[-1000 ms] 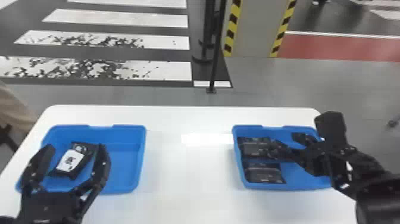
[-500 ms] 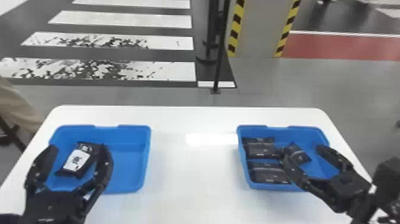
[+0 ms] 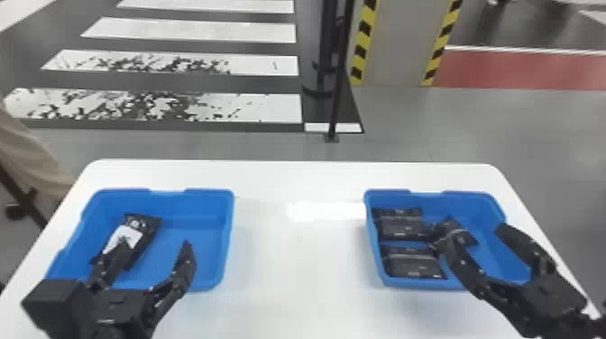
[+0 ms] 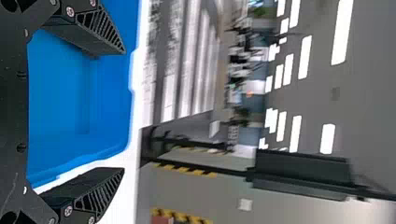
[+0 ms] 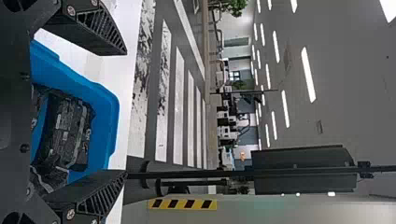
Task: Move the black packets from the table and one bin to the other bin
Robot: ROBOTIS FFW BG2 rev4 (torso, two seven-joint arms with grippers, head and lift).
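Two blue bins on white table (image 3: 293,288), one by each gripper's tips, per head view. With L gripper (image 3: 155,245): open, tips well apart, over near part of L bin (image 3: 209,194). Just ahead of L gripper's L finger (image 3: 110,268), inside L bin: one black packet (image 3: 146,227) w/ white label (image 3: 126,236), lying at a slant, partly hidden by said finger; can't tell if touching. In L wrist view, more blue of L bin betw. open tips.

With R gripper (image 3: 469,232): also open, tips wide apart, over R bin (image 3: 471,197). Next to R gripper's L fingertip, inside R bin: one slanted packet (image 3: 462,234); can't tell if touching. Farther L of R gripper, along R bin's L wall: near packets (image 3: 412,267) & far packets (image 3: 399,229), all black, exact no. unclear. In R wrist view, packets bunched inside R bin, partly hidden by gripper body.

Way beyond both grippers: floor w/ white stripes (image 3: 189,31), dark pole (image 3: 340,67), gray column (image 3: 397,49) w/ yellow/blk edge tape (image 3: 360,45).
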